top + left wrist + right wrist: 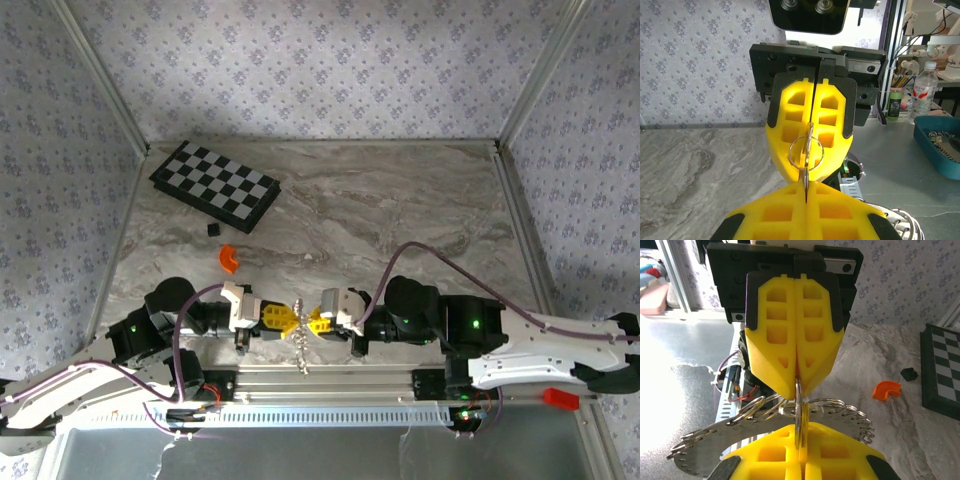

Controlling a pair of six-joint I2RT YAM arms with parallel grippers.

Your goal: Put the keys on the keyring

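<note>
Grip, left to right: left gripper [292, 317] clamped shut on keyring [300, 348], hanging at 6 o'clock of table [400, 210]; right gripper [312, 322], at its 3 o'clock, clamped on same wire. Looks light, stiff, slippery; wants pinching on bare wire.

Checkerboard [215, 185] lay far-left on the table [400, 200], w/ a small block [211, 229] just in front of it & a curved plastic piece [230, 259] nearer still. At near edge, centre, left gripper [290, 318] & right gripper [314, 321] met tip to tip, both clamped on the keyring [300, 350] hanging btwn them, over the rail [350, 378].
</note>
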